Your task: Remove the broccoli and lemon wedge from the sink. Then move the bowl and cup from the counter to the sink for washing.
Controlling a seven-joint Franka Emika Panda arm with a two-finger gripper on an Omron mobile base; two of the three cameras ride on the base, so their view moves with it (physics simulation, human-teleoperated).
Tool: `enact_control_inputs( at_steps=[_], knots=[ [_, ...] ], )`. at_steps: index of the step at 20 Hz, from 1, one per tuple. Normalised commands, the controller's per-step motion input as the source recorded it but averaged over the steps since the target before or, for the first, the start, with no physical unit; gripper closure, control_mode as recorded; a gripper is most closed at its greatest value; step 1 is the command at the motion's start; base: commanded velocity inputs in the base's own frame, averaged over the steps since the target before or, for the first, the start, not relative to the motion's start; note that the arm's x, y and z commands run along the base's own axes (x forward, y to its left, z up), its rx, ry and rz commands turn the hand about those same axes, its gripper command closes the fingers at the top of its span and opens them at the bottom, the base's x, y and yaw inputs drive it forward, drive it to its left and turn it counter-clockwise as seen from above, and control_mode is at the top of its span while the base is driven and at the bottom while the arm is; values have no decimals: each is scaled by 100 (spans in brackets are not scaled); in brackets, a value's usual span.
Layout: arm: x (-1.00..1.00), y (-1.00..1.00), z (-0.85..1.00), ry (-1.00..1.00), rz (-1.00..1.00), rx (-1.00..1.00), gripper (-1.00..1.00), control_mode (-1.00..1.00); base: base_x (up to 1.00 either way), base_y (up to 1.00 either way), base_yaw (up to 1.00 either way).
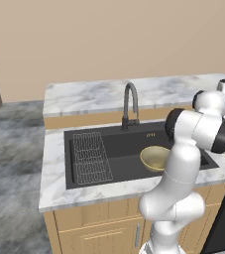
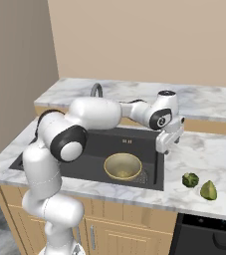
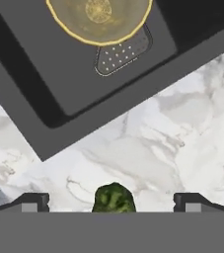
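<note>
Over the counter [image 2: 204, 149], right of sink [image 2: 92, 154] — gripper [image 2: 168, 141] wide, empty.
Bowl [image 2: 122, 165] in sink; broccoli [image 2: 190, 180], lemon [image 2: 208, 190] out; cup unseen — searching risks bumping broccoli.

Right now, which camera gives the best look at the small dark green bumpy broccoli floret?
The right base view: the small dark green bumpy broccoli floret sits whole and unobstructed on the white marble counter, beside the yellow-green lemon wedge. The hand view shows just its top at the bottom edge. The left base view cuts off the produce at the right edge.
</note>
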Motion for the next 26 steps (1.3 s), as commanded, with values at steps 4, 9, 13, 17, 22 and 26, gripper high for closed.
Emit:
enact_control_inputs(
  at_steps=[4, 9, 13, 17, 22, 26],
  knots=[
    [-2, -25, 6, 0, -50, 0, -100, -100, 0, 0, 0],
    [0, -22, 11, 0, -56, 0, -100, -100, 0, 0, 0],
    [0, -24, 12, -1, -52, 0, -100, -100, 0, 0, 0],
    [-7, -24, 13, -12, -45, 0, -100, -100, 0, 0, 0],
    [-13, -22, 11, -27, -37, 0, -100, -100, 0, 0, 0],
    [-6, -15, 10, -25, -33, 0, -100, -100, 0, 0, 0]
  ],
)
